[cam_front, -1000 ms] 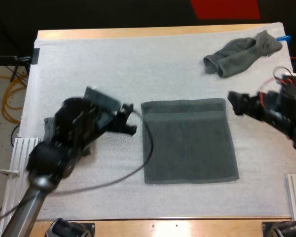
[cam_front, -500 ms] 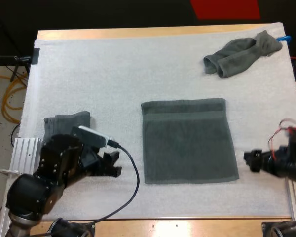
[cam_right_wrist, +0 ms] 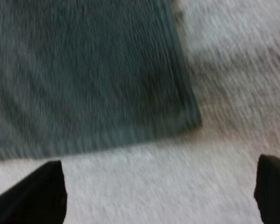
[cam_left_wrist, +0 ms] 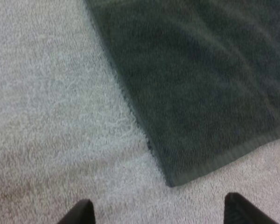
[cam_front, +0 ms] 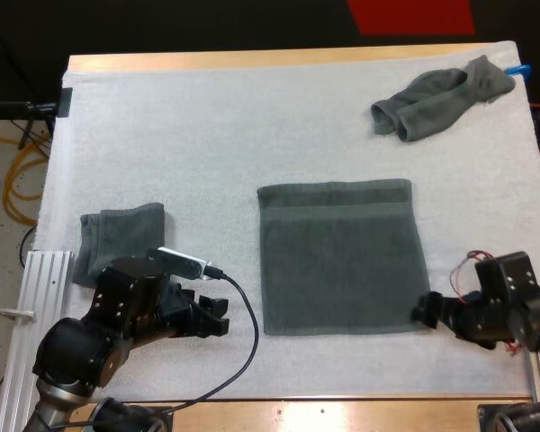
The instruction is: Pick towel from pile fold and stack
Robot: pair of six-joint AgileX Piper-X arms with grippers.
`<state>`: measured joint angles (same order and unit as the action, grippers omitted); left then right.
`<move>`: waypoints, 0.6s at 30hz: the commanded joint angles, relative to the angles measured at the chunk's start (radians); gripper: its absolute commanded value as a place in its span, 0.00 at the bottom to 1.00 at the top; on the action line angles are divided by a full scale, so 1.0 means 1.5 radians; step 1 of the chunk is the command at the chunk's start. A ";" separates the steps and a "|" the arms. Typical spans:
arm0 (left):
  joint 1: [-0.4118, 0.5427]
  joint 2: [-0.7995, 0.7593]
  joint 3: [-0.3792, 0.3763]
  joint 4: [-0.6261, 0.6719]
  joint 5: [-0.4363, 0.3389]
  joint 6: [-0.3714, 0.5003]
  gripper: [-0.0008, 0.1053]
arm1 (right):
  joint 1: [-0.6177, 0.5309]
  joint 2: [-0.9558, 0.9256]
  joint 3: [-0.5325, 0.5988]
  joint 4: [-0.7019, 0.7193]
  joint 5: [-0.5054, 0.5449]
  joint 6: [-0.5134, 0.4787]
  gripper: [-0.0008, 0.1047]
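Flat towel (cam_front: 342, 256) lies spread mid-way across the white mat (cam_front: 207, 135), the 2 pincers at its near corners, only the right one low. Left pincer (cam_front: 219, 317) is spread wide, clear of the cloth. Right pincer (cam_front: 425, 310) is spread too, gripping nothing. Folded towel (cam_front: 117, 238) sits left, crumpled towel (cam_front: 441, 97) far right.

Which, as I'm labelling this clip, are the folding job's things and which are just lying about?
Job: spread towel, flat mid-mat; crumpled towel, far right corner; folded towel, near left; left gripper and right gripper, both open at the spread towel's near corners.
Lying about: white mat; metal rail off the mat's left edge.
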<state>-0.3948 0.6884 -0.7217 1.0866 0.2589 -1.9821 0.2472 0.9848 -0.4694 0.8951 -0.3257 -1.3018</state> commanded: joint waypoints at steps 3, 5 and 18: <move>-0.004 -0.005 -0.001 -0.020 0.004 -0.007 0.54 | -0.002 0.069 -0.001 -0.060 -0.033 0.018 0.76; -0.004 -0.005 -0.001 -0.025 0.004 -0.007 0.54 | -0.002 0.110 -0.001 -0.088 -0.069 0.026 0.76; -0.004 -0.005 -0.001 -0.028 0.004 -0.007 0.54 | -0.002 0.196 -0.001 -0.127 -0.065 0.029 0.45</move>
<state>-0.3948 0.6884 -0.7217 1.0506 0.2589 -1.9821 0.2436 1.2638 -0.4812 0.7229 -0.4265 -1.2488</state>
